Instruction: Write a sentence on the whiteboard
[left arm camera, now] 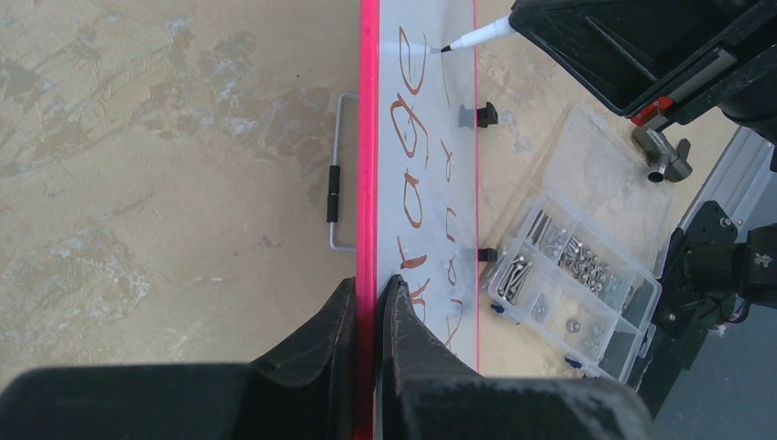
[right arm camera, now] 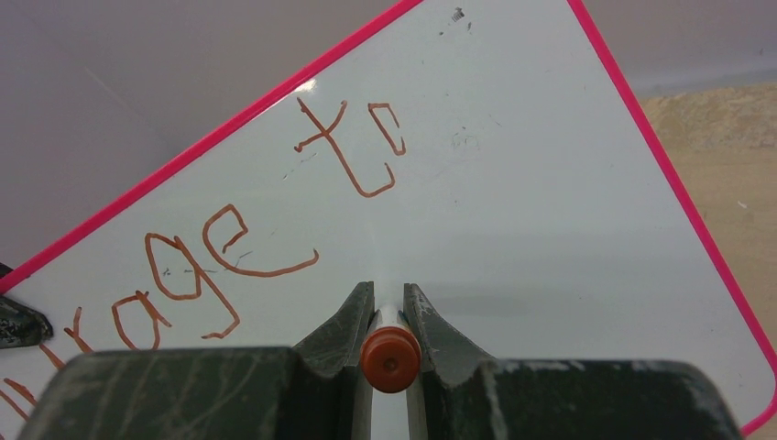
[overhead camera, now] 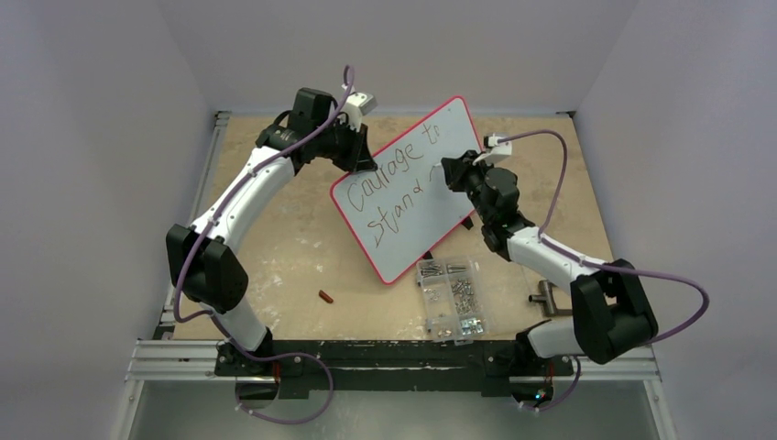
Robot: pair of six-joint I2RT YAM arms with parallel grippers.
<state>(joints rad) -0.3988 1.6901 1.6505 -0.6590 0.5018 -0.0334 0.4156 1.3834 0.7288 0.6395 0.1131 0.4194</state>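
The whiteboard [overhead camera: 431,225], white with a pink rim, stands tilted up off the table at mid-back. My left gripper [overhead camera: 359,163] is shut on the whiteboard's upper-left rim, and the left wrist view shows the rim [left arm camera: 368,137] pinched between the fingers of the left gripper [left arm camera: 369,282]. The sentence [overhead camera: 389,174] reads "Courage to" over "Stand" in reddish-brown marker; "to" [right arm camera: 353,147] shows close up. My right gripper [right arm camera: 388,291] is shut on a white marker [right arm camera: 389,353] with a red end. The marker's tip [left arm camera: 446,47] touches the board face to the right of "Stand".
A clear compartment box of screws [overhead camera: 451,298] lies just in front of the board's lower corner. A small red cap [overhead camera: 326,295] lies on the table at front left. A metal T-piece [overhead camera: 547,298] sits by the right arm. Black clips [left arm camera: 486,115] stick out from the board's lower edge.
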